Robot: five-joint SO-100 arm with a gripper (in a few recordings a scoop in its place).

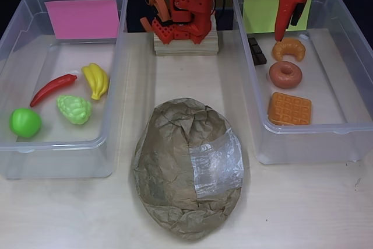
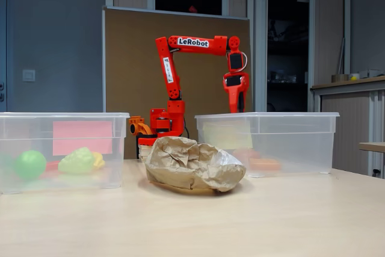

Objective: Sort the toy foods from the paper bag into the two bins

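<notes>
**Over the right bin: finishing the drop and clearing out**

Above the far end of the yellow-green bin (image 1: 344, 56), gripper (image 1: 281, 34) pointing straight down, tip just behind the croissant (image 1: 289, 49) in the overhead view. Looks fairly wide open and closing, with nothing between the fingers, though too small and foreshortened to be sure. Hangs about level with the bin rim in the fixed view (image 2: 239, 105).

Just beside the tip: chocolate bar (image 1: 257, 51) against the left wall, then donut (image 1: 285, 74) and waffle (image 1: 289, 109) in a row toward the near end. All lying flat, apart from one another.

Across the desk (image 1: 303, 202), pink bin (image 1: 17, 56) holding chili (image 1: 52, 88), bananas (image 1: 97, 80), grapes (image 1: 74, 109) and apple (image 1: 25, 122). Between the two, paper bag (image 1: 186, 167) crumpled, sides raised, with its tape patch (image 1: 217, 162) up; no toy seen on or beside it, inside hidden.

Judged near done, with the release likely just done. Best handled by lifting straight up before swinging, keeping clear of the bin wall and the croissant. Worth checking the bag for a leftover piece before stopping; if reaching in, approach from the open side, not through the tape.
</notes>
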